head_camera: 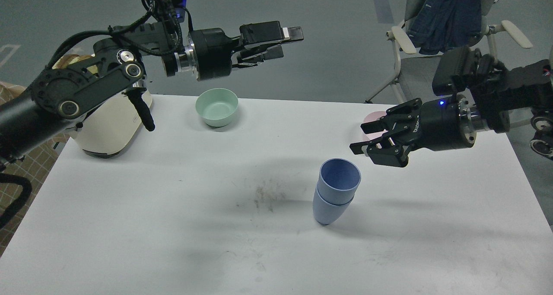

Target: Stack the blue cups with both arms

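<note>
Two periwinkle-blue cups (pixel 336 190) stand upright on the white table (pixel 173 226), one nested inside the other, right of centre. My right gripper (pixel 367 138) is open and empty, just up and right of the stack, not touching it. My left gripper (pixel 287 42) is open and empty, raised high above the table's far edge, well up and left of the cups.
A mint-green bowl (pixel 217 107) sits near the far edge. A pink bowl (pixel 374 123) is mostly hidden behind the right gripper. A cream appliance (pixel 110 126) stands at the far left. A chair with blue cloth (pixel 445 31) is beyond the table.
</note>
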